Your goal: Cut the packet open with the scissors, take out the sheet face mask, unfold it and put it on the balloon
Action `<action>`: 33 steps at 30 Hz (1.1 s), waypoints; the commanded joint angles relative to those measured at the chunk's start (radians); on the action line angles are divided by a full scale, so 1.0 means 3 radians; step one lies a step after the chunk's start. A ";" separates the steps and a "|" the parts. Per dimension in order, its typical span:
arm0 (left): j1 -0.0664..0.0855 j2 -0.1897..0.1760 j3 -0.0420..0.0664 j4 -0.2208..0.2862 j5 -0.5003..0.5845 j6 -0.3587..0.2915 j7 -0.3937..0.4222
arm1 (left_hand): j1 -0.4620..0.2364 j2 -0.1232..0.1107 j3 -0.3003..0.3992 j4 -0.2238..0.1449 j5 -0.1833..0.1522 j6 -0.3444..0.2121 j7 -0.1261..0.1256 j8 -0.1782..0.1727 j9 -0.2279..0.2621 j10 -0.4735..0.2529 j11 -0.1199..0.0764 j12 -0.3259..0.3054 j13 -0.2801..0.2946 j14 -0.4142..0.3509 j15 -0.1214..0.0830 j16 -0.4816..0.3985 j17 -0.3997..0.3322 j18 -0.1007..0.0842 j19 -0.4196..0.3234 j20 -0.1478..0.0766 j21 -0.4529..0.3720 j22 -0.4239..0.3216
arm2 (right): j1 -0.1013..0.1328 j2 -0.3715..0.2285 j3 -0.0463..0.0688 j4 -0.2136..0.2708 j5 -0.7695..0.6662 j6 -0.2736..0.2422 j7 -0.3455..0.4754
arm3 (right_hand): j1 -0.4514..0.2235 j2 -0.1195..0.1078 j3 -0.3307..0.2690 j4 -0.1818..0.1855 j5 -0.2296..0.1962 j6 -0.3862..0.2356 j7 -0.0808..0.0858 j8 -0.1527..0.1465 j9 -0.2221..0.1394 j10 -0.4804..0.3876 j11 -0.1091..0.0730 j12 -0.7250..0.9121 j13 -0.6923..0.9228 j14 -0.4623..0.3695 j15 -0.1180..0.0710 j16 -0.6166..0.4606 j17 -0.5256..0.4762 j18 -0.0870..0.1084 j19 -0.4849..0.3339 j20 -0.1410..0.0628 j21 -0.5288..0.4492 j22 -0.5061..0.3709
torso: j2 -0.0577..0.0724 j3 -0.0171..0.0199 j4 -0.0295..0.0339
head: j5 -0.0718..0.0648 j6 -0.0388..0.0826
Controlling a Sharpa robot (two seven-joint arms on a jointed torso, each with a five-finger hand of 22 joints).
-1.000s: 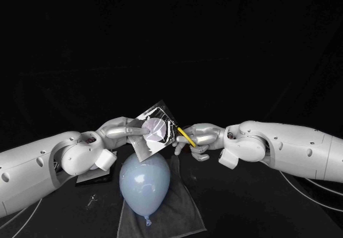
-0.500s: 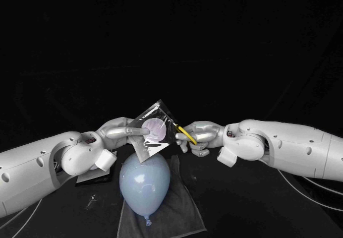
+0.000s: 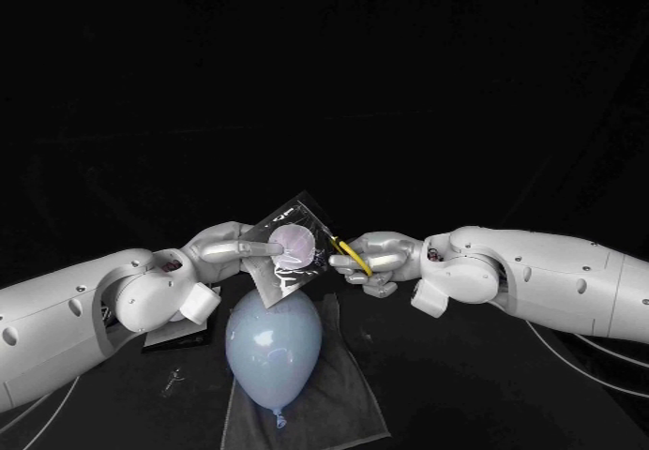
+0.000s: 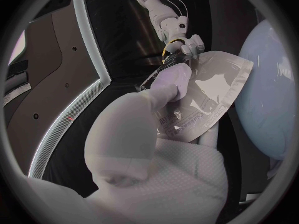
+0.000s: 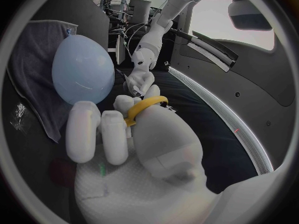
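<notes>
My left hand (image 3: 233, 249) holds the clear face-mask packet (image 3: 296, 246) upright above the pale blue balloon (image 3: 273, 345); a pale round mask shows through the packet (image 4: 201, 98). My right hand (image 3: 375, 262) grips yellow-handled scissors (image 3: 354, 257), fingers through the yellow ring (image 5: 142, 108), and the blades meet the packet's right edge. In the left wrist view my left hand (image 4: 152, 144) pinches the packet, with the scissors (image 4: 167, 55) at its far edge and the balloon (image 4: 268, 89) beside it. The balloon (image 5: 82, 69) lies on a grey towel (image 5: 31, 59).
The grey towel (image 3: 345, 394) spreads under the balloon on the black table. A dark flat object (image 3: 173, 335) lies by my left wrist. A small shiny scrap (image 3: 174, 378) sits on the table left of the towel.
The packet has tilted slightly and the right hand with the scissors has shifted a little sideways against its right edge. The balloon has not moved.
</notes>
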 commanded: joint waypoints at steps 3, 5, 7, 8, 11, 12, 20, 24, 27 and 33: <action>-0.0006 0.0003 -0.0006 -0.0001 -0.0038 0.0069 -0.0012 | -0.0003 0.0032 -0.0006 -0.0014 0.0019 -0.0005 0.0024 0.0012 0.0691 0.0016 0.0003 0.0012 0.0002 0.0013 -0.0016 -0.0020 0.0000 0.0051 0.0027 0.0004 0.0012 0.0000 | 0.0014 -0.0002 0.0015 -0.0004 0.0033 -0.0016 0.0098 | 0.0025 -0.0050 -0.0112 -0.0004 -0.0003 0.0241 -0.0370 -0.0114 -0.0328 0.1046 -0.0548 0.0632 0.0082 0.0241 -0.0187 -0.0007 0.0430 -0.0018 0.0027 -0.0047 -0.0052 0.0139 | 0.0001 0.0000 0.0000 | 0.0002 0.0010; -0.0006 0.0002 -0.0006 -0.0001 -0.0038 0.0070 -0.0013 | -0.0003 0.0032 -0.0006 -0.0014 0.0019 -0.0005 0.0024 0.0012 0.0691 0.0016 0.0003 0.0012 0.0002 0.0013 -0.0016 -0.0020 0.0000 0.0051 0.0027 0.0004 0.0012 0.0000 | 0.0014 -0.0005 0.0015 0.0003 0.0051 -0.0047 0.0116 | 0.0006 -0.0104 -0.0112 0.0015 -0.0001 -0.0049 -0.0306 -0.0484 -0.0533 0.0814 -0.0490 0.0300 -0.0234 0.0242 -0.0148 -0.0003 0.0447 -0.0008 -0.0005 -0.0021 -0.0110 0.0093 | 0.0001 0.0001 0.0000 | 0.0004 0.0010; -0.0006 0.0002 -0.0006 -0.0002 -0.0038 0.0070 -0.0013 | -0.0003 0.0032 -0.0006 -0.0014 0.0019 -0.0005 0.0024 0.0012 0.0691 0.0016 0.0003 0.0012 0.0002 0.0013 -0.0016 -0.0020 0.0000 0.0051 0.0027 0.0004 0.0012 0.0000 | 0.0014 -0.0008 0.0015 0.0012 0.0071 -0.0070 0.0132 | -0.0030 -0.0169 -0.0115 0.0035 -0.0001 -0.0118 -0.0239 -0.0690 -0.0632 0.0540 -0.0437 -0.0105 -0.0616 0.0235 -0.0101 -0.0014 0.0428 0.0012 -0.0053 0.0012 -0.0203 0.0017 | 0.0000 0.0002 -0.0001 | 0.0010 0.0011; -0.0006 0.0001 -0.0006 -0.0003 -0.0038 0.0070 -0.0014 | -0.0003 0.0032 -0.0006 -0.0014 0.0019 -0.0005 0.0024 0.0012 0.0691 0.0016 0.0003 0.0012 0.0002 0.0013 -0.0016 -0.0020 0.0000 0.0051 0.0027 0.0004 0.0012 0.0000 | 0.0014 -0.0010 0.0015 0.0016 0.0082 -0.0082 0.0141 | -0.0043 -0.0200 -0.0113 0.0041 0.0001 -0.0187 -0.0182 -0.0855 -0.0714 0.0286 -0.0387 -0.0470 -0.0947 0.0224 -0.0058 -0.0031 0.0395 0.0024 -0.0089 0.0044 -0.0269 -0.0036 | 0.0000 0.0002 -0.0002 | 0.0009 0.0015; -0.0006 0.0001 -0.0006 -0.0004 -0.0039 0.0071 -0.0015 | -0.0003 0.0032 -0.0006 -0.0014 0.0019 -0.0005 0.0024 0.0012 0.0691 0.0016 0.0003 0.0012 0.0002 0.0013 -0.0016 -0.0020 0.0000 0.0051 0.0027 0.0004 0.0012 0.0000 | 0.0016 -0.0012 0.0015 0.0023 0.0110 -0.0112 0.0163 | -0.0078 -0.0280 -0.0111 0.0041 -0.0004 -0.0367 -0.0028 -0.1234 -0.0892 -0.0148 -0.0246 -0.1077 -0.1405 0.0156 0.0062 -0.0128 0.0202 0.0057 -0.0188 0.0139 -0.0452 -0.0183 | 0.0000 0.0002 -0.0003 | 0.0009 0.0017; -0.0006 0.0001 -0.0006 -0.0004 -0.0039 0.0071 -0.0015 | -0.0003 0.0032 -0.0006 -0.0014 0.0019 -0.0005 0.0024 0.0012 0.0691 0.0016 0.0003 0.0012 0.0002 0.0013 -0.0016 -0.0020 0.0000 0.0051 0.0027 0.0004 0.0012 0.0000 | 0.0018 -0.0013 0.0015 0.0026 0.0119 -0.0124 0.0171 | -0.0078 -0.0291 -0.0110 0.0034 -0.0003 -0.0417 0.0014 -0.1339 -0.0943 -0.0199 -0.0204 -0.1160 -0.1455 0.0134 0.0097 -0.0159 0.0141 0.0059 -0.0203 0.0168 -0.0477 -0.0203 | 0.0001 0.0002 -0.0002 | 0.0012 0.0017; -0.0006 0.0002 -0.0006 -0.0008 -0.0046 0.0076 -0.0021 | -0.0003 0.0032 -0.0006 -0.0014 0.0019 -0.0005 0.0024 0.0012 0.0691 0.0016 0.0003 0.0012 0.0002 0.0013 -0.0016 -0.0020 0.0000 0.0051 0.0027 0.0004 0.0012 0.0000 | 0.0047 -0.0018 0.0015 0.0045 0.0149 -0.0188 0.0194 | -0.0150 -0.0399 -0.0120 0.0013 -0.0005 -0.0612 0.0273 -0.1953 -0.1206 -0.0593 0.0053 -0.1889 -0.2016 0.0076 0.0321 -0.0200 0.0035 0.0100 -0.0287 0.0396 -0.0604 -0.0307 | -0.0001 0.0002 -0.0003 | 0.0011 0.0022; -0.0006 0.0005 -0.0006 -0.0012 -0.0046 0.0078 -0.0023 | -0.0003 0.0032 -0.0006 -0.0014 0.0019 -0.0005 0.0024 0.0012 0.0691 0.0016 0.0003 0.0012 0.0002 0.0013 -0.0016 -0.0020 0.0000 0.0051 0.0027 0.0004 0.0012 0.0000 | 0.0077 -0.0020 0.0015 0.0053 0.0149 -0.0206 0.0189 | -0.0166 -0.0426 -0.0117 0.0003 -0.0006 -0.0692 0.0337 -0.2103 -0.1240 -0.0682 0.0114 -0.2037 -0.2178 0.0057 0.0376 -0.0206 0.0003 0.0110 -0.0303 0.0460 -0.0612 -0.0319 | -0.0001 0.0001 -0.0003 | 0.0008 0.0026; -0.0006 0.0006 -0.0006 -0.0013 -0.0047 0.0078 -0.0023 | -0.0003 0.0032 -0.0006 -0.0014 0.0019 -0.0005 0.0024 0.0012 0.0691 0.0016 0.0003 0.0012 0.0002 0.0013 -0.0016 -0.0020 0.0000 0.0051 0.0027 0.0004 0.0012 0.0000 | 0.0090 -0.0020 0.0015 0.0058 0.0147 -0.0213 0.0186 | -0.0173 -0.0434 -0.0117 0.0001 -0.0006 -0.0715 0.0357 -0.2153 -0.1248 -0.0712 0.0134 -0.2080 -0.2235 0.0051 0.0394 -0.0207 -0.0006 0.0114 -0.0312 0.0481 -0.0617 -0.0326 | -0.0002 0.0001 -0.0002 | 0.0010 0.0028; -0.0006 0.0006 -0.0007 -0.0015 -0.0047 0.0080 -0.0025 | -0.0003 0.0032 -0.0006 -0.0014 0.0019 -0.0005 0.0024 0.0012 0.0691 0.0016 0.0003 0.0012 0.0002 0.0013 -0.0016 -0.0020 0.0000 0.0051 0.0027 0.0004 0.0012 0.0000 | 0.0102 -0.0013 0.0015 0.0063 0.0141 -0.0212 0.0178 | -0.0175 -0.0434 -0.0116 0.0001 -0.0006 -0.0718 0.0361 -0.2163 -0.1250 -0.0716 0.0138 -0.2089 -0.2249 0.0050 0.0398 -0.0206 -0.0006 0.0114 -0.0311 0.0485 -0.0613 -0.0323 | 0.0001 0.0002 -0.0001 | 0.0011 0.0027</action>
